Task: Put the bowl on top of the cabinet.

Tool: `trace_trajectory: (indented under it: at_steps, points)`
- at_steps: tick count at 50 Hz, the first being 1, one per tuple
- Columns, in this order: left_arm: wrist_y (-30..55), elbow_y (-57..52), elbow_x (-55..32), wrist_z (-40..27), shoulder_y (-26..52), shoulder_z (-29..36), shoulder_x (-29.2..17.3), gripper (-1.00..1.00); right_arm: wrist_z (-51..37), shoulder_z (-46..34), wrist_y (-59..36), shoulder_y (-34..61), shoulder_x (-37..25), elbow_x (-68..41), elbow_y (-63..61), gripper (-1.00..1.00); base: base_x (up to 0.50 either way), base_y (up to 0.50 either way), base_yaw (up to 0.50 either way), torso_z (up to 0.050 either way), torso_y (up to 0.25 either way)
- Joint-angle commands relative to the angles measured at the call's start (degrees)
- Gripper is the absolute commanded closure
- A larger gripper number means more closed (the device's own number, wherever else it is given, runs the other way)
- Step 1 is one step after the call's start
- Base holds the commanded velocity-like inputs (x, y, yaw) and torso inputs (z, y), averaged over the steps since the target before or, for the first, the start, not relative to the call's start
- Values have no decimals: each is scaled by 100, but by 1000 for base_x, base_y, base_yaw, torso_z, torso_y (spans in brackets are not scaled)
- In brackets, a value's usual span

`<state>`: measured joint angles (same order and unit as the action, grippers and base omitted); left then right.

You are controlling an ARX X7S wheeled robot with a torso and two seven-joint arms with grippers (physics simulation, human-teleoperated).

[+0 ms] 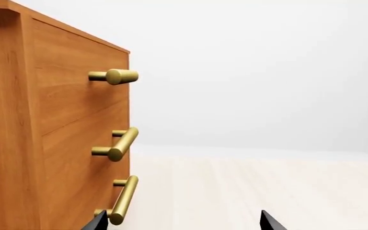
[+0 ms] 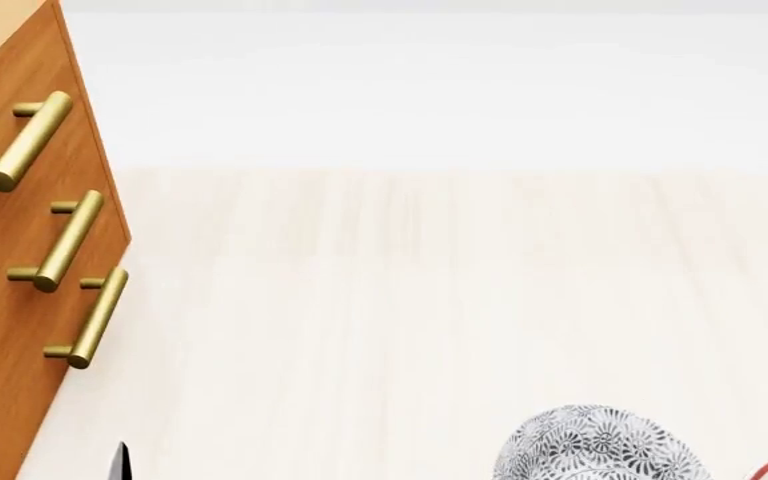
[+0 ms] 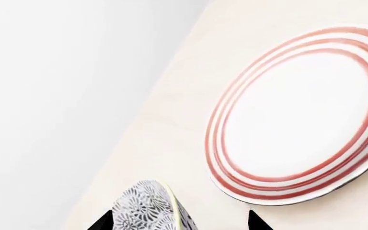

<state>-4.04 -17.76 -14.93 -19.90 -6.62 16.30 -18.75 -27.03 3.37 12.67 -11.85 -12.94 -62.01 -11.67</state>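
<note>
**Bowl on the table, far from the cabinet**

The pale wooden table (image 2: 398,300) fills most of the head view. The cabinet (image 2: 11,250) stands at its left edge, three brass handles (image 2: 71,240) facing right. The red-ringed plate (image 3: 299,115) lies flat on the table at the lower right. The bowl (image 2: 604,445) sits just beside the plate, well apart from the cabinet, its patterned side and yellowish rim showing in the right wrist view.

The left gripper (image 1: 180,223) hangs close to the cabinet's lowest handle, its two black tips spread wide with nothing between them. The right gripper (image 3: 178,223) has its tips apart, with the bowl's rim between them; whether they touch it I cannot tell.
</note>
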Motion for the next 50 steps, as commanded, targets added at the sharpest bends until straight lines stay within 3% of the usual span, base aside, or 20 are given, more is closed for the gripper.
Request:
trace_trajectory:
  at_steps: [1,50]
  points:
    - [-5,13,-7,-11,10,25,-12,-100,100,-118,-213,160,-102,-231,186,-100,0,0,0,0,0]
    - [-23,18,-46,-87,32,95,-66,-100,510,-434,-660,717,-279,-650,994,-100,0,0,0,0,0]
